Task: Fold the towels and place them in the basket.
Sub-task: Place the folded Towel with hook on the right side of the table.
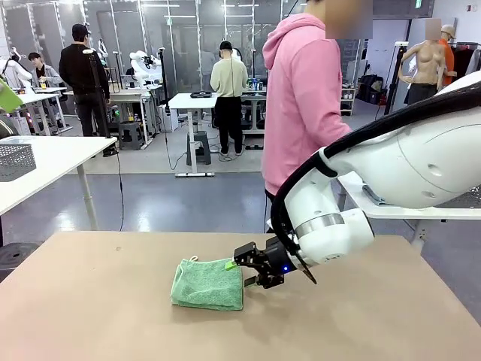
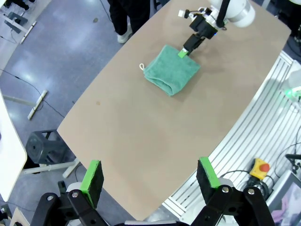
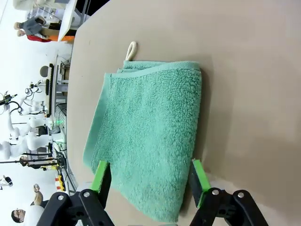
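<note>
Towel [image 1: 208, 284] folded, loop [image 3: 131, 48] plain in wrist views, right gripper [image 3: 149, 165] wide astride it

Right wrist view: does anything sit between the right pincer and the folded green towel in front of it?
Nothing visible does. The right pincer stands open at the near end of the towel, with one green pad on each side of it. Bare table lies around the towel.
</note>
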You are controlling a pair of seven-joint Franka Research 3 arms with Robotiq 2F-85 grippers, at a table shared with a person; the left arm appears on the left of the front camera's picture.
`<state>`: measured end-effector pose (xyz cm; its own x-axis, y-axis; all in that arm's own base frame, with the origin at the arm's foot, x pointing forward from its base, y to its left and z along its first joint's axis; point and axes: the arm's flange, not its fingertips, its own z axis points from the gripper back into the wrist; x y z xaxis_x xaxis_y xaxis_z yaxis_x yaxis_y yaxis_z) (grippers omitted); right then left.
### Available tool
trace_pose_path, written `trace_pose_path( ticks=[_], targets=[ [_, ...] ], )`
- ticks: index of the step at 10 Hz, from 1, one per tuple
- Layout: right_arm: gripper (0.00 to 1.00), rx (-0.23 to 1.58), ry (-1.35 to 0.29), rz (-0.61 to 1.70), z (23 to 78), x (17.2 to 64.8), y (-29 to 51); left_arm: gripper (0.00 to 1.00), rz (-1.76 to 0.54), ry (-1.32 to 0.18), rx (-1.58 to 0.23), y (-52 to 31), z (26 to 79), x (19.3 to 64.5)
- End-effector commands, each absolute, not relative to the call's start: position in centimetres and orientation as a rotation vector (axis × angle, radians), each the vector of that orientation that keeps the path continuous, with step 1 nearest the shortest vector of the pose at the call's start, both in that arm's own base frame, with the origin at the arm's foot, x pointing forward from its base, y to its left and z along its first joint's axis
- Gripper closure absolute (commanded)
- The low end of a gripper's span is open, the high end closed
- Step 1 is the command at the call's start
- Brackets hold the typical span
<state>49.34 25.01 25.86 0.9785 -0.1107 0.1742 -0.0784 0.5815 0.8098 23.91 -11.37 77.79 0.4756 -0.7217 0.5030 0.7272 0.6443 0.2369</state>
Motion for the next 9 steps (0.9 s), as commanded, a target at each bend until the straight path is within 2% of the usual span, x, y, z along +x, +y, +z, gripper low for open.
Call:
trace_pose_path(
  ticks=[1,4,5,7,9],
  targets=[
    [0.16,0.936,-0.207,-0.070,25.3,50.3,26.4,0.00,-0.877,-0.612,0.007,-11.3,77.7,23.8],
    [0.16,0.932,-0.213,-0.089,25.3,50.4,27.4,0.00,-0.877,-0.612,0.007,-11.3,77.7,23.8],
    [0.51,0.926,-0.218,-0.092,25.3,50.5,27.6,0.00,-0.877,-0.612,0.007,-11.3,77.7,23.8],
    [1.00,0.909,-0.221,-0.099,25.3,50.5,28.0,0.00,-0.877,-0.612,0.007,-11.3,77.7,23.8],
    [1.00,0.891,-0.218,-0.105,25.4,50.5,28.5,0.00,-0.877,-0.612,0.007,-11.3,77.7,23.8]
  ],
)
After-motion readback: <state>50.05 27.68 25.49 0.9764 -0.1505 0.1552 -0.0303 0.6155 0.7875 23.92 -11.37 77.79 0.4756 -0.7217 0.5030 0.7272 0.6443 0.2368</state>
